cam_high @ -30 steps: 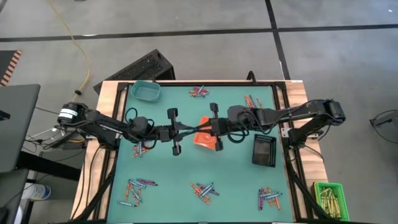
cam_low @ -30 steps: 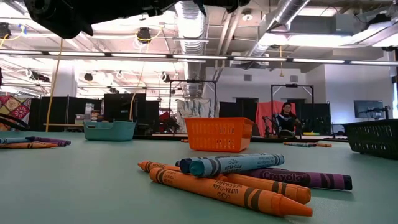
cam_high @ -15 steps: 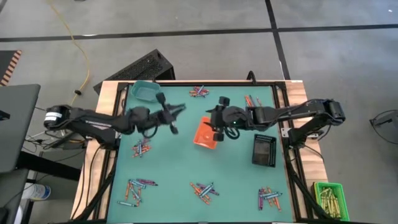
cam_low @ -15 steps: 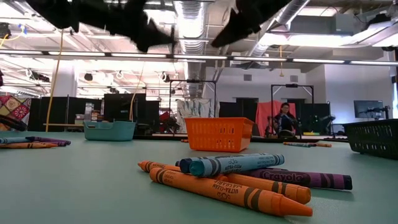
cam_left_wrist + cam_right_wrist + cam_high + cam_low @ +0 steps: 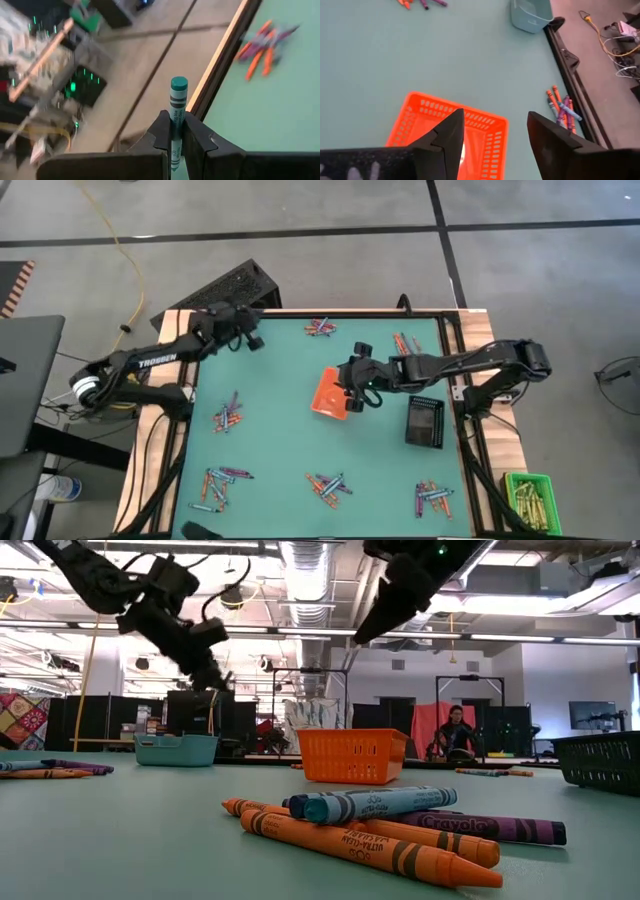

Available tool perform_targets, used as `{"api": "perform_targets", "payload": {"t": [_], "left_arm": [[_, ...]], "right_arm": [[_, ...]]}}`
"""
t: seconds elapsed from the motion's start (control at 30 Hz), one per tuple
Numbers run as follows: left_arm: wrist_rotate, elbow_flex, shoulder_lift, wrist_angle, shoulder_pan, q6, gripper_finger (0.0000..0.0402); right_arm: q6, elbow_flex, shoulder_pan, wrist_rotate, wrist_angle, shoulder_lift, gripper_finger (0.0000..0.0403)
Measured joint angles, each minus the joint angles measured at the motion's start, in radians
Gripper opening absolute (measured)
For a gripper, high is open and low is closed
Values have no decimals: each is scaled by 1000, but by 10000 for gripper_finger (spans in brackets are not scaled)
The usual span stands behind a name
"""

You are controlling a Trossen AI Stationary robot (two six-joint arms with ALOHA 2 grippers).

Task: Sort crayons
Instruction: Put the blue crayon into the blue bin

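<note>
Left gripper [image 5: 250, 338] has swung away from the orange basket [image 5: 326, 396] and now hangs right by the teal bin [image 5: 176, 749], fingers pinched tight on a teal crayon [image 5: 176, 114]. Right gripper [image 5: 352, 392] sits over the orange basket, jaws now spread wide and empty. Loose crayon piles [image 5: 327, 484] haven't moved.

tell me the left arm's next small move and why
Probably lower over the teal tray and open the jaws. The left gripper is shut on a teal crayon at that tray's corner of the table, while the right gripper hangs open above the orange basket.
</note>
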Motion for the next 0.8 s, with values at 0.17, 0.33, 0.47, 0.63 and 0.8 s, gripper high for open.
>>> {"api": "perform_targets", "payload": {"t": [0.17, 0.33, 0.47, 0.63, 0.8], "left_arm": [[79, 0, 0, -91, 124, 17, 8], [156, 0, 0, -154, 191, 26, 10], [199, 0, 10, -184, 216, 26, 10], [184, 0, 86, -203, 213, 17, 20], [66, 0, 152, -208, 200, -27, 58]], "right_arm": [[30, 0, 27, -1, -13, 0, 202], [39, 0, 48, -1, -11, 0, 197], [59, 0, 60, -1, -10, 0, 192], [83, 0, 80, -1, -11, -1, 187], [90, 0, 109, -1, -17, -1, 181]]}}
